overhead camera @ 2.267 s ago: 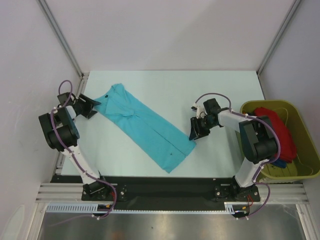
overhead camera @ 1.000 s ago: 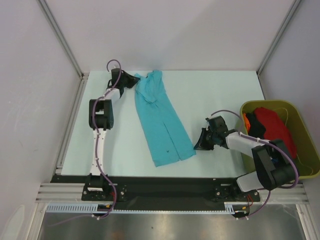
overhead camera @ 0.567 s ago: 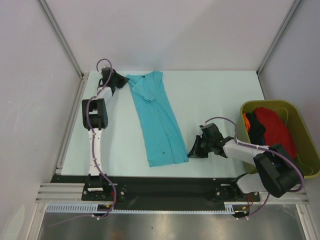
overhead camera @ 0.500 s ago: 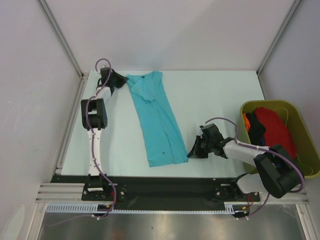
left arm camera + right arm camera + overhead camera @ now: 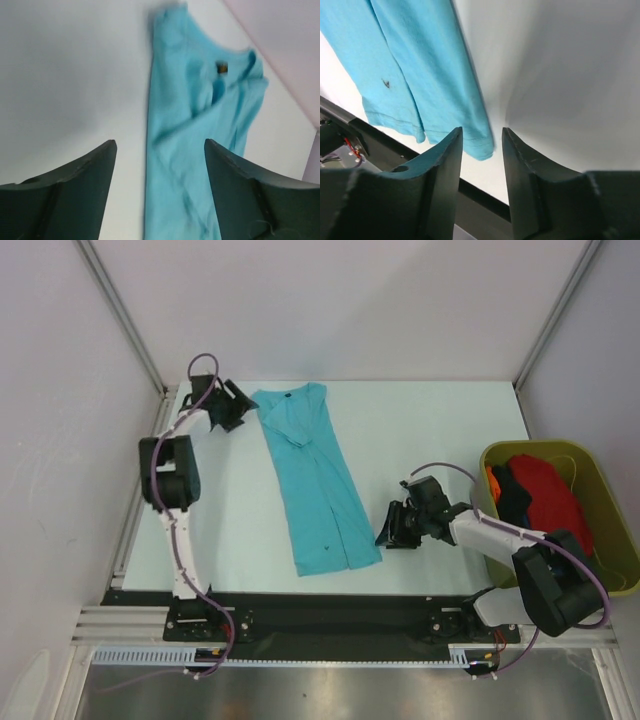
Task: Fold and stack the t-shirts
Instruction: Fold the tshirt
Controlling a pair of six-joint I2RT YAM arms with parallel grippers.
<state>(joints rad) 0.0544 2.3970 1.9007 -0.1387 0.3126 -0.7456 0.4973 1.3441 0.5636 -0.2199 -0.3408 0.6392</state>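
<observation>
One turquoise t-shirt (image 5: 315,475) lies flat on the table as a long narrow strip, collar at the far end and hem near the front edge. My left gripper (image 5: 232,405) is open and empty just left of the collar. In the left wrist view the shirt (image 5: 195,100) with its dark label (image 5: 221,67) lies beyond my gripper (image 5: 160,145). My right gripper (image 5: 392,530) is open beside the hem's right corner. In the right wrist view that corner (image 5: 480,142) lies between the spread fingers of my gripper (image 5: 481,131), not pinched. Red (image 5: 545,495) and orange (image 5: 493,480) shirts lie in the tub.
The olive-green tub (image 5: 612,525) stands at the right edge, next to my right arm. The black front rail (image 5: 320,610) runs just below the shirt's hem and shows in the right wrist view (image 5: 480,192). Frame posts and walls close in the back and sides.
The shirt was pulled from a diagonal into a straight, flatter strip. My left gripper let go of the collar after moving toward the far end of the table. My right gripper shifted slightly by the hem.
</observation>
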